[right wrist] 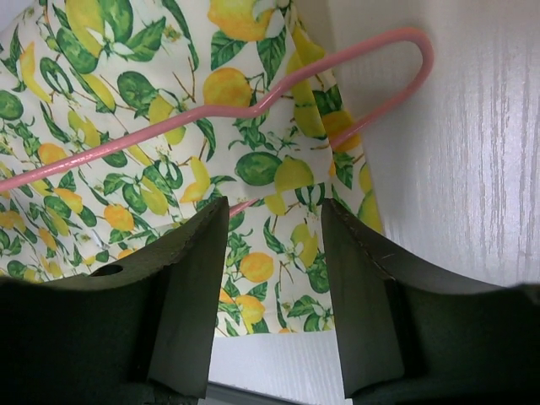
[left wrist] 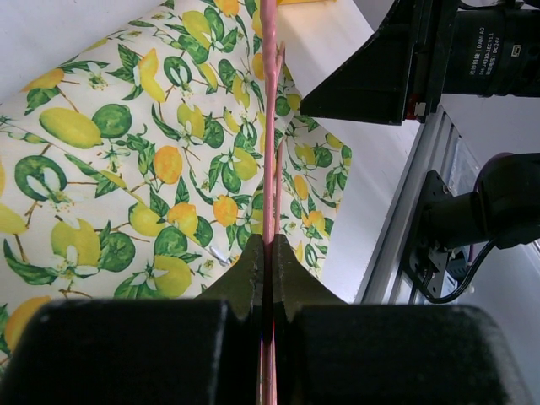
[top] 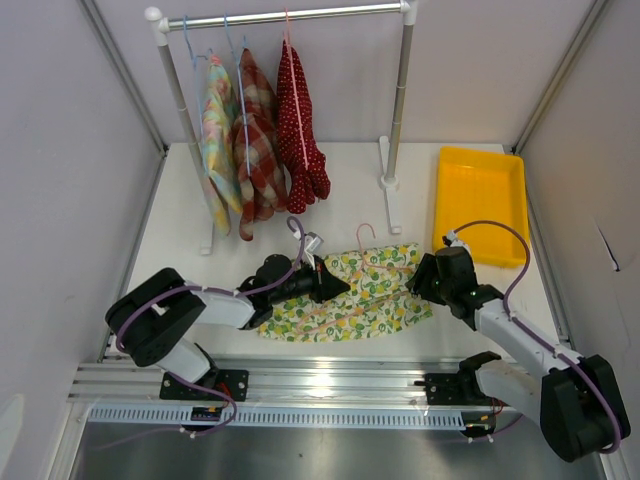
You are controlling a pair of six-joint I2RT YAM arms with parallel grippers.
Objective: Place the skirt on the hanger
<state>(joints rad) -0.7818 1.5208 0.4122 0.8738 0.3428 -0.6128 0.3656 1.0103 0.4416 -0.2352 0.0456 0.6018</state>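
Observation:
A lemon-print skirt [top: 350, 295] lies flat on the white table near the front edge. Its cloth is threaded through a pink wire hanger [top: 365, 240], over the lower bar, with the hook toward the back. My left gripper [top: 325, 280] is shut on the hanger's wire [left wrist: 269, 152] at the skirt's middle. My right gripper [top: 420, 278] is open and empty, low over the skirt's right edge [right wrist: 270, 253], with the hanger's end loop [right wrist: 405, 59] just ahead of its fingers [right wrist: 190, 287].
A clothes rack [top: 280, 18] at the back holds three hung garments [top: 255, 140]. A yellow tray [top: 480, 195] sits at the back right. The metal rail [top: 300, 375] runs along the table's near edge.

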